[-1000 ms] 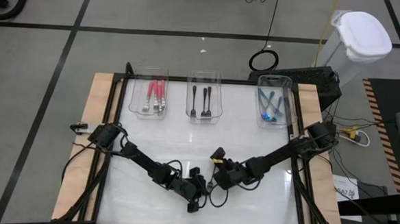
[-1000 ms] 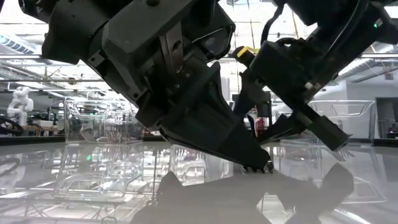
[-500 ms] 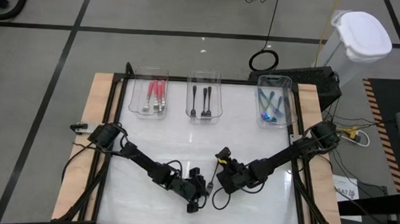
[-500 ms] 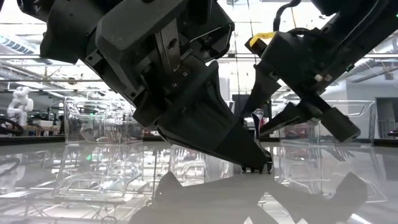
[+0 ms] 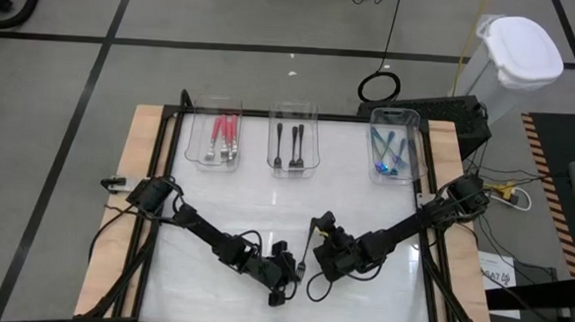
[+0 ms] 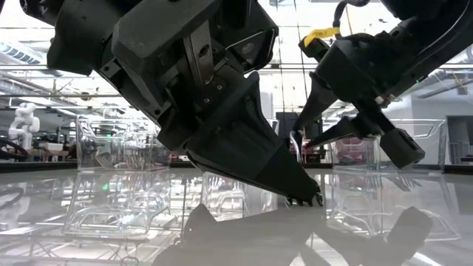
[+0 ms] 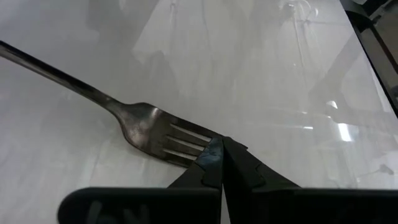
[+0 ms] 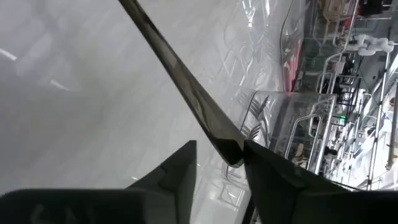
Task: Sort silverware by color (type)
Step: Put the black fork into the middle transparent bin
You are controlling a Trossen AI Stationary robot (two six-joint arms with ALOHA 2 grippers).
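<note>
Two dark robot arms are meeting low over the near middle of a glossy white desk (image 5: 364, 200). The left gripper (image 7: 222, 163) is pressing its closed tips down onto the tines of a slim silver-tined fork with a dark handle (image 7: 112, 106), which is tilted with its tines down at the desk and its handle end raised; this looks like a way of pinning or tipping the fork so the other arm can take it. The right gripper (image 8: 217, 160), just beside it, is standing partly open with the fork's dark handle (image 8: 186, 87) running between its fingers and touching one of them; whether it is truly gripping, I cannot tell. Along the far edge three clear rectangular plastic trays are holding sorted forks: red-handled ones (image 5: 223, 133) on the left, black-handled ones (image 5: 290, 141) in the middle, blue-handled ones (image 5: 389, 150) on the right. This fork probably belongs with the black ones.
</note>
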